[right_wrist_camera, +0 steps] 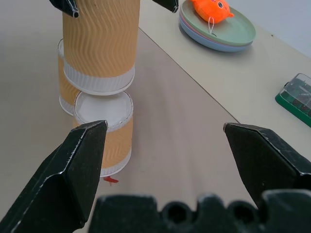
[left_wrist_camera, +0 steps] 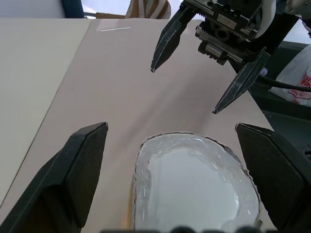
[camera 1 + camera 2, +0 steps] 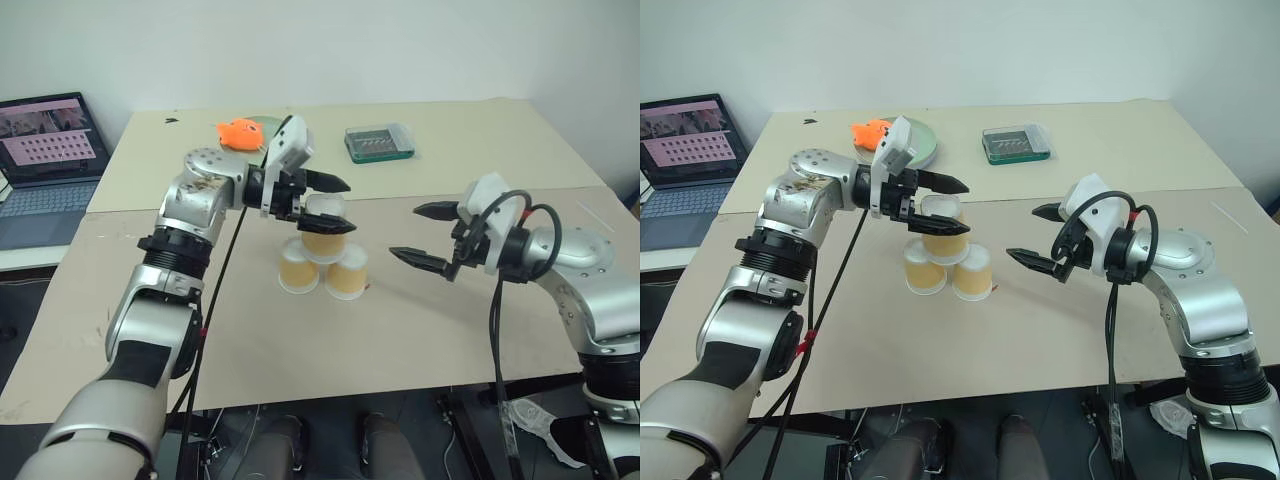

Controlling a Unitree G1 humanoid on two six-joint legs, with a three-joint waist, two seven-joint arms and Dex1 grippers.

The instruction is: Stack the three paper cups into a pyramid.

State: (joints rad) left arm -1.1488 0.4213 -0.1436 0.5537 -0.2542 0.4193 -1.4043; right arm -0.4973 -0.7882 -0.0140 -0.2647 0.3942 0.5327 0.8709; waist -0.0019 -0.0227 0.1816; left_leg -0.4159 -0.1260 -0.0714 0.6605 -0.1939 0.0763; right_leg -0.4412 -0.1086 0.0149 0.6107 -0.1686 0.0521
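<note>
The three paper cups stand upside down as a pyramid in the middle of the table. Two tan-orange cups [image 3: 299, 268] [image 3: 347, 275] sit side by side, and the third cup [image 3: 325, 238] rests on top of them. My left gripper [image 3: 345, 207] reaches in from the left and stands open around the top cup, one finger on either side. In the left wrist view there is a gap between the left finger [image 2: 82, 165] and the cup's white base [image 2: 194, 189]. My right gripper [image 3: 405, 232] hangs open to the right of the stack, holding nothing.
An orange plush fish [image 3: 240, 132] lies on a green plate [image 1: 243, 36] at the back of the table. A green box [image 3: 379, 142] sits at the back right. A laptop [image 3: 45, 160] stands off to the left.
</note>
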